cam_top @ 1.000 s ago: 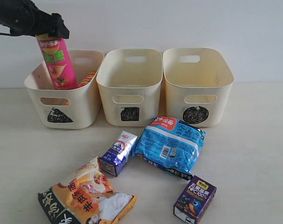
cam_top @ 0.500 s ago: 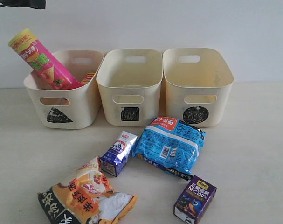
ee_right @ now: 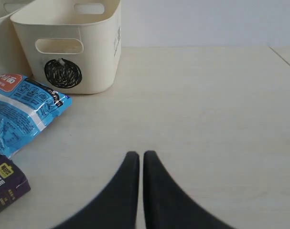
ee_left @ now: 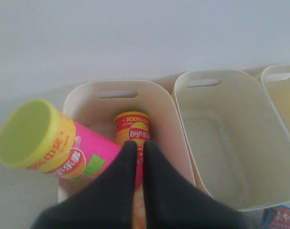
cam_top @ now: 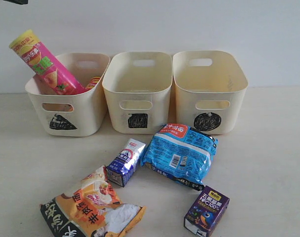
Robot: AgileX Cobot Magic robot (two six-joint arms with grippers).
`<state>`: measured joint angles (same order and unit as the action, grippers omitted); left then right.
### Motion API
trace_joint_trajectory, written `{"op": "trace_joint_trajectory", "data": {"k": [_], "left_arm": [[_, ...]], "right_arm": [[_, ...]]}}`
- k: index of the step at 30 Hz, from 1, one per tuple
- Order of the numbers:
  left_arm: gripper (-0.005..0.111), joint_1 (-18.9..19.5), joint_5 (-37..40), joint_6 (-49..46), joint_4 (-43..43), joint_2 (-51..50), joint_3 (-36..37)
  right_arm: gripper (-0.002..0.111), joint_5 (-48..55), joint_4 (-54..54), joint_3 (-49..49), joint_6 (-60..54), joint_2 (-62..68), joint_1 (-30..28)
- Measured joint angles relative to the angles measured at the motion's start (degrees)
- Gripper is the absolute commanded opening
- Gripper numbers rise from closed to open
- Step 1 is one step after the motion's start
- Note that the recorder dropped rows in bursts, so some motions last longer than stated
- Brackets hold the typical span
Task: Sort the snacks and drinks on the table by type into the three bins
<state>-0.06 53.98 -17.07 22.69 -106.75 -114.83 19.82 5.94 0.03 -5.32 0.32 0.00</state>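
Note:
The pink chip tube [cam_top: 43, 62] with its yellow lid leans tilted in the triangle bin [cam_top: 93, 106], beside the yellow-orange tube [cam_top: 93, 82]. Both tubes, pink [ee_left: 63, 148] and yellow-orange [ee_left: 132, 129], show in the left wrist view below my left gripper [ee_left: 136, 145], which is shut on nothing, high above that bin. On the table [cam_top: 258, 158] lie the blue packet [cam_top: 180, 153], the slim blue-white carton [cam_top: 126, 161], the orange-black-white bag [cam_top: 90, 207] and the purple carton [cam_top: 207, 210]. My right gripper [ee_right: 136, 156] is shut, empty, over bare table right of the purple carton [ee_right: 5, 186].
The square bin [cam_top: 137, 94] and the circle bin [cam_top: 209, 91] stand in a row right of the triangle bin, against the white wall. The circle bin [ee_right: 68, 47] and the blue packet [ee_right: 20, 109] show in the right wrist view.
My left gripper let go of the pink tube and rose out of the exterior view. The tube tipped over and now leans left against the triangle bin's rim.

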Motion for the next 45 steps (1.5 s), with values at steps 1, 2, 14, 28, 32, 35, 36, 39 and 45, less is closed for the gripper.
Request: {"op": "trace_joint_trajectory", "data": {"k": [1,2,14,28,32,35,36,39,45], "left_arm": [[0.004,0.0,0.2,0.1,0.0,1.1,1.1],[0.004,0.1,0.6,0.3,0.0,2.4,2.4],[0.004,0.1,-6.6,1.5,0.0,25.5,26.7],[0.004,0.1,-17.4,2.4,0.0,58.1,50.3],[0.004,0.1,-20.6,2.7,0.0,66.9,56.2],[0.004,0.1,-22.5,2.8,0.0,73.6,60.9],[0.004,0.1,-22.9,2.8,0.0,75.6,62.5],[0.004,0.1,-23.7,2.8,0.2,81.3,67.2],[0.004,0.1,-24.4,4.8,0.4,91.6,75.0]], "right_arm": [[0.001,0.0,0.0,0.0,0.0,0.0,0.0],[0.001,0.0,0.0,0.0,0.0,0.0,0.0],[0.001,0.0,0.0,0.0,0.0,0.0,0.0],[0.001,0.0,0.0,0.0,0.0,0.0,0.0],[0.001,0.0,0.0,0.0,0.0,0.0,0.0],[0.001,0.0,0.0,0.0,0.0,0.0,0.0],[0.001,0.0,0.0,0.0,0.0,0.0,0.0],[0.001,0.0,0.0,0.0,0.0,0.0,0.0],[0.001,0.0,0.0,0.0,0.0,0.0,0.0]]}}
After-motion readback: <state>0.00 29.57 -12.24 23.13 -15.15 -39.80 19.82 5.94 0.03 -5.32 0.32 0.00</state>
